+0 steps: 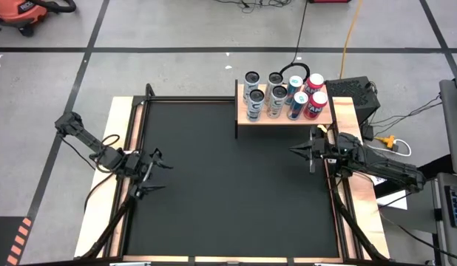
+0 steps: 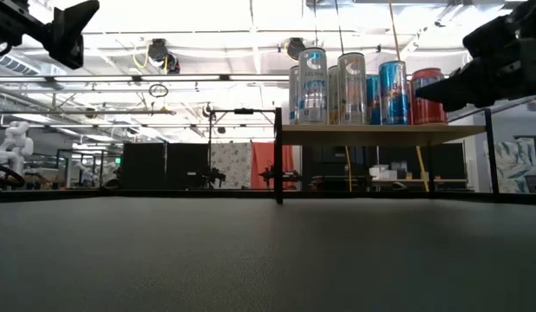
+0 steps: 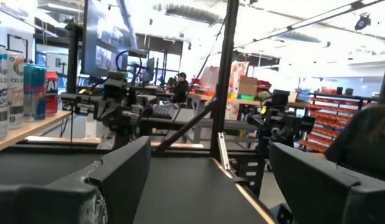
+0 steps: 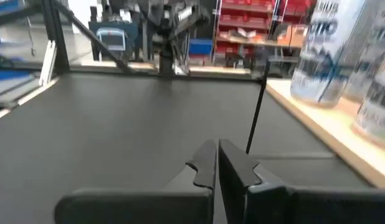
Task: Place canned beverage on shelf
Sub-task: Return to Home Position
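Shelf (image 1: 284, 118) of light wood stands at the far right part of the black tabletop (image 1: 228, 214), raised on dark legs. Eight cans (image 1: 279, 96) are upright on its flat top in two rows of four, packed close. In the low view the front row reads white-and-blue can (image 2: 311, 85), a second pale can (image 2: 350, 87), blue can (image 2: 392, 91), and red can (image 2: 427, 95) at the right end. Left gripper (image 1: 163, 176) hangs over the near left edge of the tabletop, well apart from the shelf. Its fingers (image 3: 118, 177) are spread wide, released and holding nothing. Right gripper (image 1: 296, 151) sits just in front of the shelf's right half, above the tabletop and pointing toward the middle. Its fingers (image 4: 208, 165) are pressed together, clenched on nothing. It is near the cans but not touching them. In the low view both arms show high, at the upper corners. A workshop room with racks lies beyond.
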You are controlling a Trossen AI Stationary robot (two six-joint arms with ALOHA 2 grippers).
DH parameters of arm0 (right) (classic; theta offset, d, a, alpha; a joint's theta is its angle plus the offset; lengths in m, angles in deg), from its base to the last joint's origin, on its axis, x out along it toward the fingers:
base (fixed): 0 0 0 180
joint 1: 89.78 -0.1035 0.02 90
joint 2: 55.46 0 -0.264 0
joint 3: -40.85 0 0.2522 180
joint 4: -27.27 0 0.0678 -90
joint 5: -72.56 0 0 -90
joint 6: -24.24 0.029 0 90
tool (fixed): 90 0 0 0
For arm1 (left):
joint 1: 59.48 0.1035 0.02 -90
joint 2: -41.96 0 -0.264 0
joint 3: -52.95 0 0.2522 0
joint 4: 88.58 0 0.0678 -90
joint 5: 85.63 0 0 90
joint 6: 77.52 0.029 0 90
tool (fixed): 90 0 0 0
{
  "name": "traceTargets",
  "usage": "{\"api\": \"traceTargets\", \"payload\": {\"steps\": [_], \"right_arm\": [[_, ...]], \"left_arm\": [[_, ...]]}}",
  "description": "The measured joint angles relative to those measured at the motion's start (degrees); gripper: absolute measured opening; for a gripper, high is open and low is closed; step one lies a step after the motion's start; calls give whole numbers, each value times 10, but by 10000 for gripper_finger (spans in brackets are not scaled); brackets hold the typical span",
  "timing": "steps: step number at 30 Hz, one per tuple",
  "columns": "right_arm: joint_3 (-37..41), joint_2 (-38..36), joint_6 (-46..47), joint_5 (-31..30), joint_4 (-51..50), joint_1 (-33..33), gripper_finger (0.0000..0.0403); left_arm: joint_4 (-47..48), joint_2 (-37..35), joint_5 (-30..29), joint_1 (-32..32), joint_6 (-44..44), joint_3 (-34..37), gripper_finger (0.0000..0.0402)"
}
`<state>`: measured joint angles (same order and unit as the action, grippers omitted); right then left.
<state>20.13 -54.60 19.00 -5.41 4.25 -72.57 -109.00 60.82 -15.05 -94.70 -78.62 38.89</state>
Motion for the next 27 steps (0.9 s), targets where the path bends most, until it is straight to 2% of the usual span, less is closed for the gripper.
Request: {"api": "traceTargets", "payload": {"steps": [8, 15, 17, 27], "right_arm": [[11, 0, -2, 17, 24, -1, 0], [12, 0, -14, 17, 26, -1, 0], [12, 0, -23, 17, 27, -1, 0], [14, 0, -30, 16, 40, -1, 0]], "left_arm": [[60, -20, 12, 0, 0, 0, 333], [74, -22, 140, 0, -1, 0, 333], [77, -22, 158, 0, -1, 0, 333], [112, -22, 174, 0, 0, 0, 333]]}}
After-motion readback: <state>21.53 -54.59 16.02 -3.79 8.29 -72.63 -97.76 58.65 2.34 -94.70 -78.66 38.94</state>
